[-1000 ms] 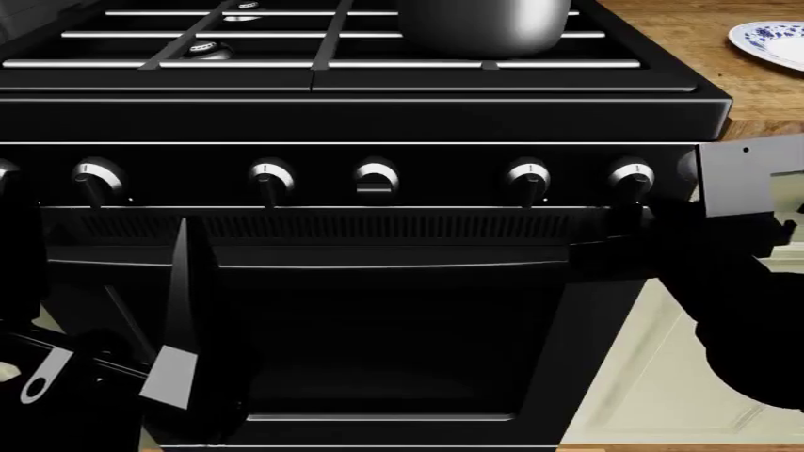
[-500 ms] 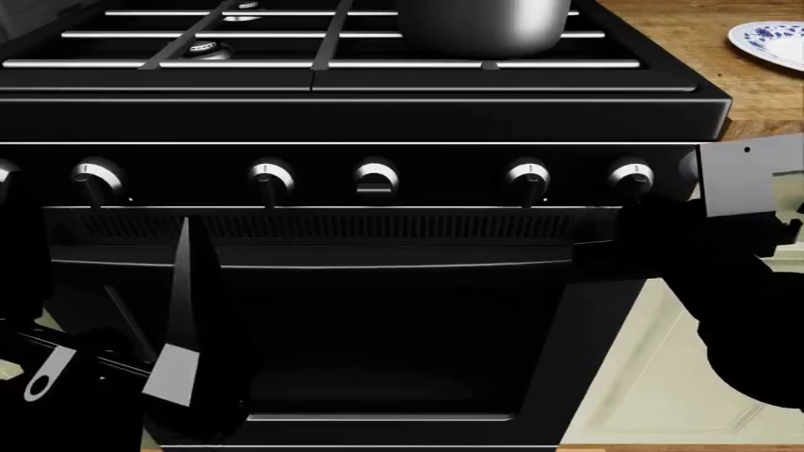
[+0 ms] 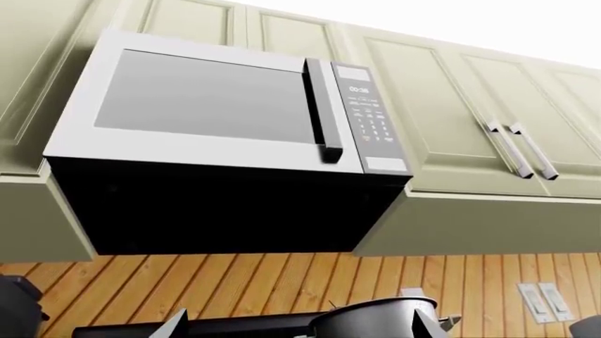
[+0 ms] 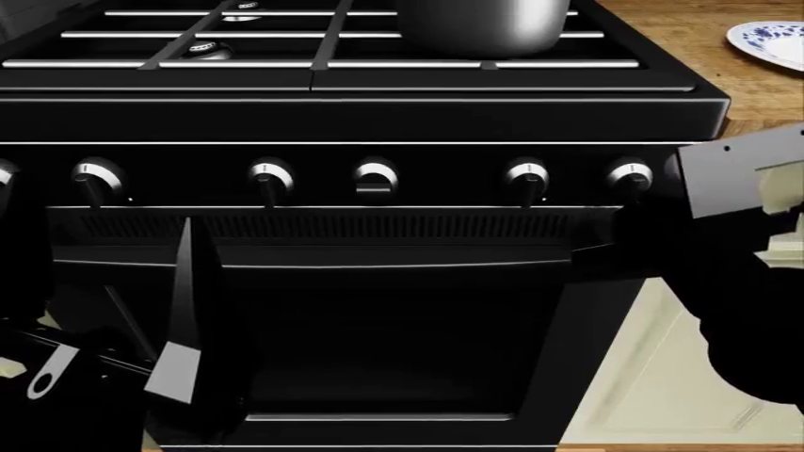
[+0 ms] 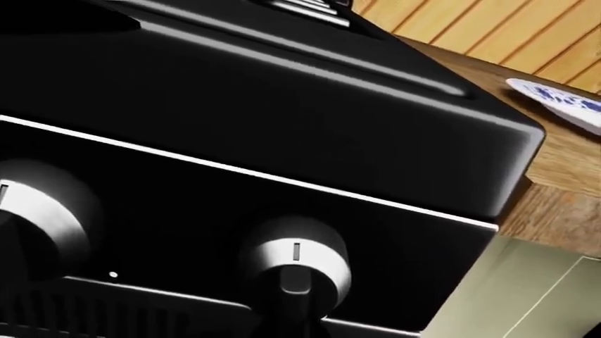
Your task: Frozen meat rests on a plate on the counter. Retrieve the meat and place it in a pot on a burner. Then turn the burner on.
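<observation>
The steel pot stands on a front-right burner of the black stove; in the left wrist view the pot shows a thin stick tip above its rim. The meat itself is hidden. The empty blue-patterned plate lies on the wooden counter to the right, and the plate also shows in the right wrist view. My left gripper is open, low in front of the oven door. My right gripper is a dark shape at the rightmost knob; its fingers cannot be made out.
A row of several silver knobs lines the stove front above the oven door. The right wrist view is close on the rightmost knob. A microwave and cream cabinets hang above.
My right arm's grey housing has shifted slightly left and tilted, closer to the rightmost knob. The left arm has barely moved.
</observation>
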